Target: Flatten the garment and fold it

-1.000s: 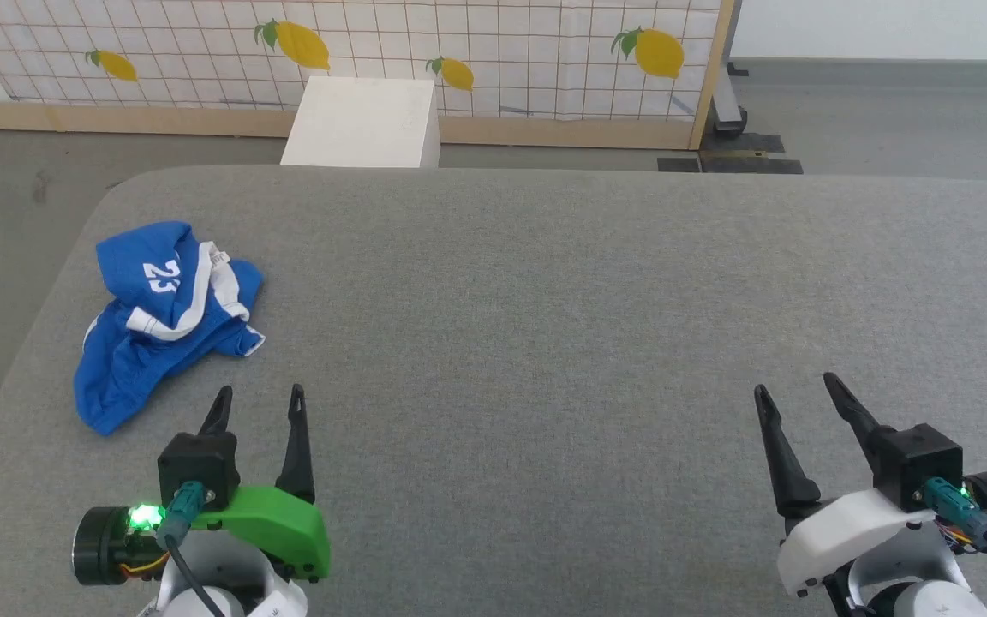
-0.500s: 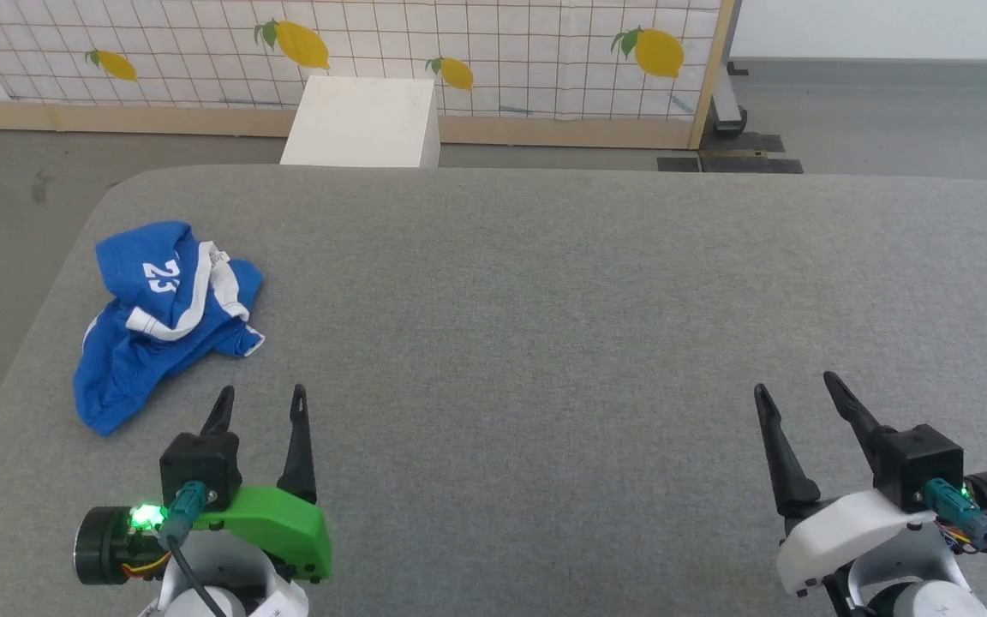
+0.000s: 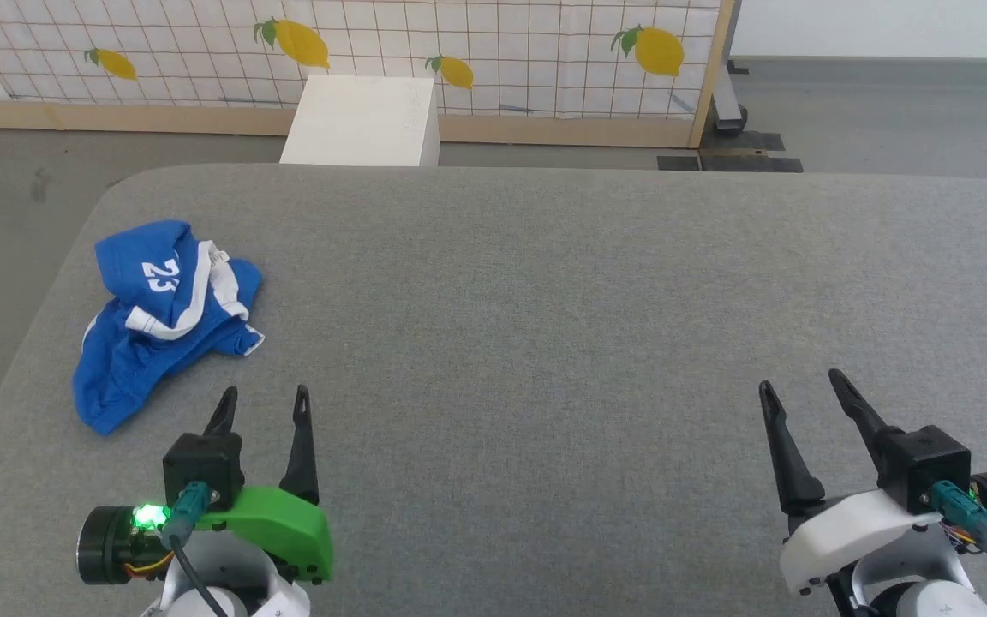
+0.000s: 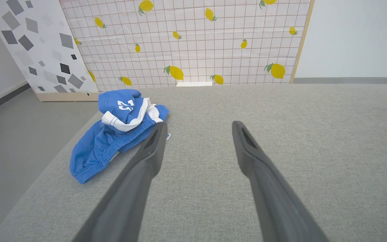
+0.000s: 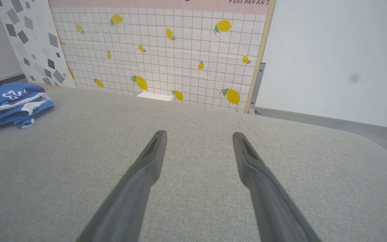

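Got the garment (image 3: 164,321) lying on the table (image 3: 545,300) up toward the far-left corner, close to the left edge and a little short of the far edge. Spotted the left gripper (image 3: 264,390) over the near-left part of the table, just on the near side of the garment and slightly to its right, not touching it. Found the right gripper (image 3: 801,380) way over by the near-right corner, well apart from both. Past the far edge, seeing a box (image 3: 362,120) on the floor (image 3: 14,188), left of the edge's middle, and a partition (image 3: 502,51) standing behind that, running along the far edge.
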